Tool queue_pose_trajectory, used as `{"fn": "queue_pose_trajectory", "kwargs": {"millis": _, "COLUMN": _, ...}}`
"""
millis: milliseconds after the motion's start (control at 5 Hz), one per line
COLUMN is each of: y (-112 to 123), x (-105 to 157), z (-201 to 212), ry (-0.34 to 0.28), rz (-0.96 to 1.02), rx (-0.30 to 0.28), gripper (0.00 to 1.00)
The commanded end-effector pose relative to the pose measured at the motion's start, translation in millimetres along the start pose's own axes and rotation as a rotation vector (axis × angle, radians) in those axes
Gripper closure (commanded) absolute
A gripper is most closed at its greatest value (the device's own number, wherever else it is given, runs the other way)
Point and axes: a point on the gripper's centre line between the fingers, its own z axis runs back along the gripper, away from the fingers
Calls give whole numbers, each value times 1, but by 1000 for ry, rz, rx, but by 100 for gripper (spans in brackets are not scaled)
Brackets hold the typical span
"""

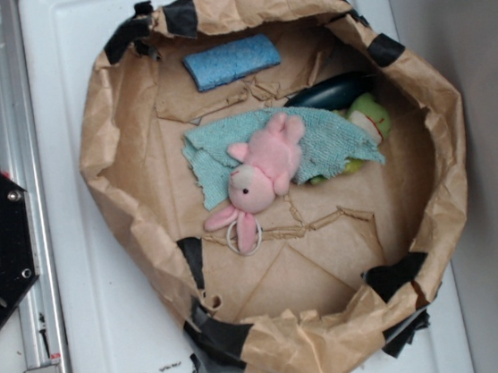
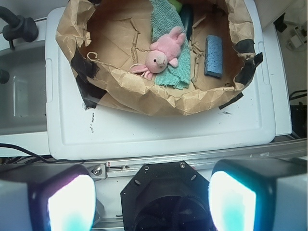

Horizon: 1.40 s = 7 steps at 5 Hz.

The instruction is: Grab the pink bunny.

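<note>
Pincer (image 2: 153,192): two fingers (image 2: 72,202) seen only in the wrist view, at the bottom corners of the frame, blurred and glowing pale; set wide apart, released, nothing between them and nothing touched. It hangs above the black base plate (image 2: 168,192) and metal rail (image 2: 202,161), well apart from the toys

Pink bunny (image 1: 261,172): lies inside the paper bag (image 1: 121,165), near the middle of its floor, body partly on the teal cloth (image 1: 218,149); round head toward the lower left in the exterior view, one black eye showing, darker-pink ears (image 1: 235,220) spread onto bare brown paper beside a small white ring (image 1: 244,241)

Teal cloth: crumpled, spread under and behind the bunny, reaching toward the green toy (image 1: 369,119)

Green toy: half tucked under the cloth's far edge, close to the bag wall, just beside a dark object (image 1: 333,91) of unclear kind

Blue sponge (image 1: 230,61): flat on the bag floor, apart from the bunny, near the rim

Paper bag: rolled-down, crumpled rim patched with black tape (image 1: 216,334); walls ring all contents. Open paper floor lies on the bunny's ear side; the cloth side is crowded

White bench (image 2: 159,132): carries the bag; bare strip between bag and rail
</note>
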Motion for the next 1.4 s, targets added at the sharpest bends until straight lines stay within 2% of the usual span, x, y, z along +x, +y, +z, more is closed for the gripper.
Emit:
{"fn": "queue_pose_trajectory", "kwargs": {"millis": 0, "y": 0, "x": 0, "z": 0, "ry": 0, "rz": 0, "rx": 0, "gripper": 0}}
{"fn": "queue_pose_trajectory", "kwargs": {"millis": 200, "y": 16, "x": 47, "z": -40, "ry": -63, "rz": 211, "rx": 45, "gripper": 0}}
{"fn": "queue_pose_trajectory", "kwargs": {"millis": 400, "y": 31, "x": 96, "z": -71, "ry": -144, "rz": 314, "rx": -33, "gripper": 0}}
{"fn": "queue_pose_trajectory", "kwargs": {"millis": 600, "y": 49, "x": 142, "z": -121, "ry": -172, "rz": 354, "rx": -14, "gripper": 0}}
{"fn": "queue_pose_trajectory", "kwargs": {"millis": 1200, "y": 49, "x": 142, "z": -121, "ry": -172, "rz": 354, "rx": -14, "gripper": 0}}
